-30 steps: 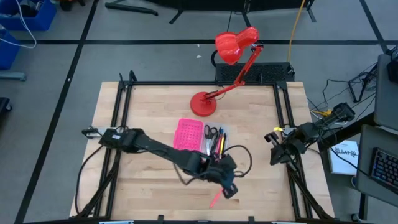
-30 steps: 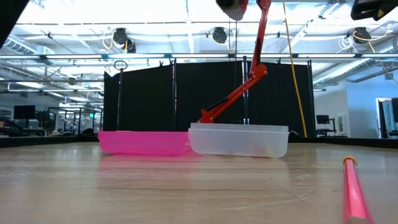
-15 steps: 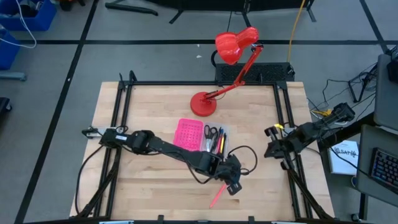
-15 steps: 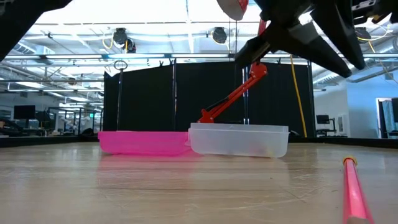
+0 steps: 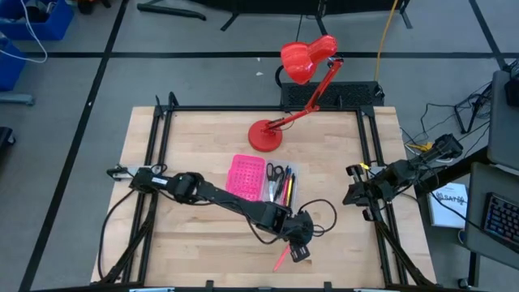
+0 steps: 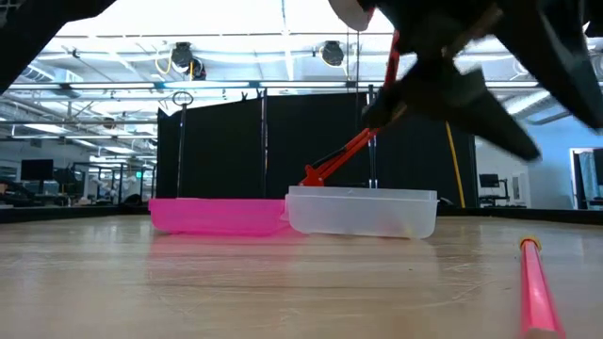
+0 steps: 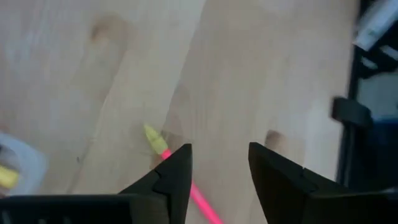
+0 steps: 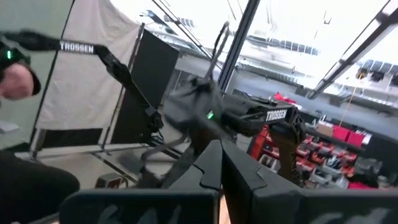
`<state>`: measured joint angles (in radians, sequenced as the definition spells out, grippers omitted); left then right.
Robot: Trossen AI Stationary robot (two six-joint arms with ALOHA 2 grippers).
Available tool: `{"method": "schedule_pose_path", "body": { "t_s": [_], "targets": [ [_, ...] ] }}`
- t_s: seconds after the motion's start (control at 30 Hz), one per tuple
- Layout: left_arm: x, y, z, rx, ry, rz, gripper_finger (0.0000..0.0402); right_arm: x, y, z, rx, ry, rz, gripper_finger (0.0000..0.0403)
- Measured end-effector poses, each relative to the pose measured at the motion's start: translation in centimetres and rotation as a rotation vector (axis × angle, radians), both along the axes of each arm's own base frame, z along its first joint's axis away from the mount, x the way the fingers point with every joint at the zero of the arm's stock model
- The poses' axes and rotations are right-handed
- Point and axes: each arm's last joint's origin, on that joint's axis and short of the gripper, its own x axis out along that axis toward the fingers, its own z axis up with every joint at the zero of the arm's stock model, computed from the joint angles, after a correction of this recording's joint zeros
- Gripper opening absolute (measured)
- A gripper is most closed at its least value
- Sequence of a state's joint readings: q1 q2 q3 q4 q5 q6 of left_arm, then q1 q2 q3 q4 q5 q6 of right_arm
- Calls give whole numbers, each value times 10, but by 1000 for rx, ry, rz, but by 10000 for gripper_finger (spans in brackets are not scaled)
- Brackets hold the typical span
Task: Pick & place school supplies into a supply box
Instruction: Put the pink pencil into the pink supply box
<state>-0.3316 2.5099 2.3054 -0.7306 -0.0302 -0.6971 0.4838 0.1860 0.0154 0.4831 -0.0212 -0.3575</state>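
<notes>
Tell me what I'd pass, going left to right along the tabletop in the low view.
Pink half of the box → clear half of the box → pink pen, lying nearest the camera at the right.

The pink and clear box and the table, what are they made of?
The flat pink-and-clear supply box looks like plastic: the clear half is cloudy and see-through, the pink half smooth and bright. The pale wooden table looks like wood: light planks with grain lines and a matte finish.

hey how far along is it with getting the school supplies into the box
Mostly done: scissors and several pens already lie in the supply box. In hand: the left hand, open, hovers over the pink pen lying on the table. Left: grasp and box that pen. The right hand waits, shut.
</notes>
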Motion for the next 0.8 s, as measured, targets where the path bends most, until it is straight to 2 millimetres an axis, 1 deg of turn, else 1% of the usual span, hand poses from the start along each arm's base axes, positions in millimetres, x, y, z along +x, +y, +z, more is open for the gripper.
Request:
{"method": "schedule_pose_path", "body": {
  "t_s": [0.07,0.1,0.13,0.2,0.27,0.33,0.37,0.47,0.53,0.6,0.73,0.8],
  "targets": [
    [-4,-2,17,62,-55,-69,161,0,0,0,-7,-3,-2,0],
    [-6,-6,27,132,-108,-84,153,0,0,0,9,7,4,0],
    [-11,-11,42,198,-154,-91,140,0,0,0,28,18,10,0],
    [-28,-17,71,299,-192,-92,104,0,0,0,49,29,15,0],
    [-49,-22,104,375,-220,-74,59,0,0,0,52,32,17,0],
    [-72,-23,132,471,-228,-46,18,1,0,-1,51,37,18,0],
    [-84,-24,144,518,-227,-26,11,1,0,-1,49,45,19,0],
    [-123,-31,174,630,-228,42,13,1,1,-2,79,64,29,0],
    [-145,-35,188,690,-228,44,9,2,1,-2,93,81,35,0],
    [-157,-32,198,726,-227,44,5,2,1,-3,98,96,40,0],
    [-161,-12,211,783,-209,23,6,3,2,-5,106,122,45,0],
    [-165,4,222,798,-198,12,4,4,2,-5,134,145,55,0]
  ]
}}
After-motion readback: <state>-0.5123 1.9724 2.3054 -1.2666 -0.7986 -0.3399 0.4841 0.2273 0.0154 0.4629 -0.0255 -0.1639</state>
